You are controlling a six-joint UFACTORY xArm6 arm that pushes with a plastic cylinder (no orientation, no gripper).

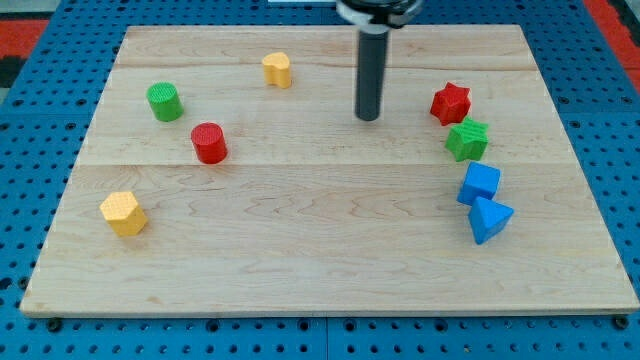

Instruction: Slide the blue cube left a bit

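The blue cube (480, 184) sits at the view's right on the wooden board (320, 260), touching a blue triangular block (489, 219) just below it. My tip (368, 117) is at the lower end of the dark rod, up and to the left of the blue cube, well apart from it. A green star-shaped block (467, 139) lies just above the cube, and a red star-shaped block (451, 103) above that.
A yellow block (277, 70) lies near the view's top. A green cylinder (164, 101) and a red cylinder (209, 143) lie at the left. A yellow hexagonal block (124, 213) lies at the lower left. A blue pegboard surrounds the board.
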